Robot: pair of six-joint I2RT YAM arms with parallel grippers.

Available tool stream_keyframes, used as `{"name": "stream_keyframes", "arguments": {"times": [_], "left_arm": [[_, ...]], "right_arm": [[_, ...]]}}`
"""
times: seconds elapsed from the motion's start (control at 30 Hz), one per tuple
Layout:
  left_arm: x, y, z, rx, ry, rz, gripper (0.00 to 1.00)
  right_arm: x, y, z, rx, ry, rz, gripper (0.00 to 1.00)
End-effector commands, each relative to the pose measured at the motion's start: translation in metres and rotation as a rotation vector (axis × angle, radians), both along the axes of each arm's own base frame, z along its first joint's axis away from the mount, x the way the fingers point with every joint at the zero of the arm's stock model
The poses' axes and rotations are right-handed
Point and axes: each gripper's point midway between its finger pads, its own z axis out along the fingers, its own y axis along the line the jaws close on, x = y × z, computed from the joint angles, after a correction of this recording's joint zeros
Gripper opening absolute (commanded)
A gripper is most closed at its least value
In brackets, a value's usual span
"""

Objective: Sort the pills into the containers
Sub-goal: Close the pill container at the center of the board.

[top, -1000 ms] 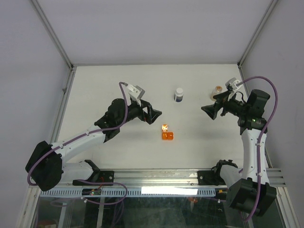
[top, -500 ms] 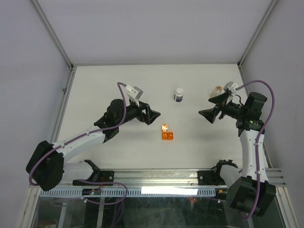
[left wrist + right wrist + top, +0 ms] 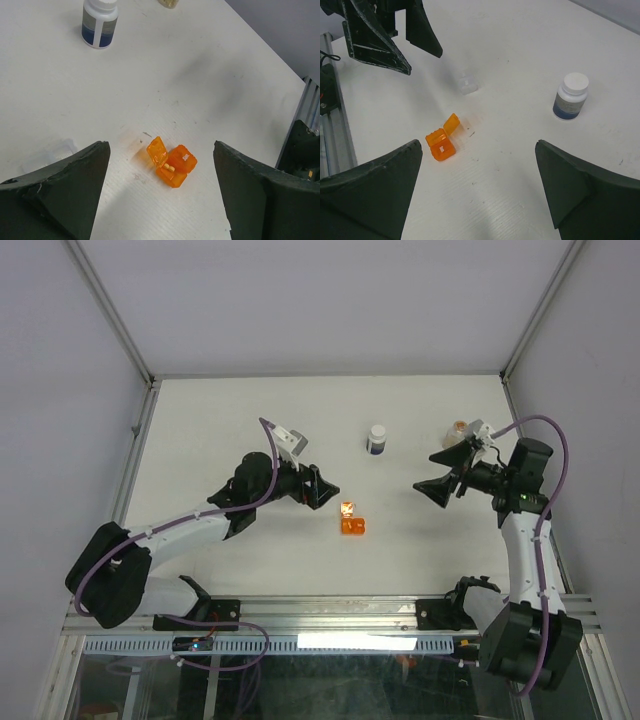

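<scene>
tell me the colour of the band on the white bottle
Grey over dark blue, wrapped round the white bottle. Left wrist view shows it best.

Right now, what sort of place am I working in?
Probably a lab test cell rather than a pharmacy: a white table boxed in by plain grey panels, with an aluminium rail along its near edge.

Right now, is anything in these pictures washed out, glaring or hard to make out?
Top view: the orange box glows, its raised lid a bright spot; a glare strip lies on the metal rail. Left wrist view: the box is sharp, the left gripper's fingers dark with little detail. Right wrist view: a small clear piece nearly vanishes against the white table.
</scene>
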Motion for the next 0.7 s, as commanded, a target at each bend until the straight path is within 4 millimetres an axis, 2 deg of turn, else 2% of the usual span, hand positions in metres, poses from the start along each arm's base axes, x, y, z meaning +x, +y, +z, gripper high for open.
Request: {"name": "stream_keyframes", "arguments": {"times": [0.0,0.3,0.67], "left_arm": [[0.003,-0.005,0.020,-0.067,-0.062,-0.026,0.86],[-0.003,-0.003,0.033,-0.102,-0.121,-0.042,0.86],[-0.010,0.006,0.025,-0.100,-0.093,-0.032,0.86]], "right_arm": [[-0.004,0.007,0.005,-0.006,-0.091,0.068,0.99],[-0.009,0.009,-0.004,-0.005,-0.096,0.122,0.99],[-0.016,0.014,-0.005,-0.029,-0.146,0.162,0.99]]}}
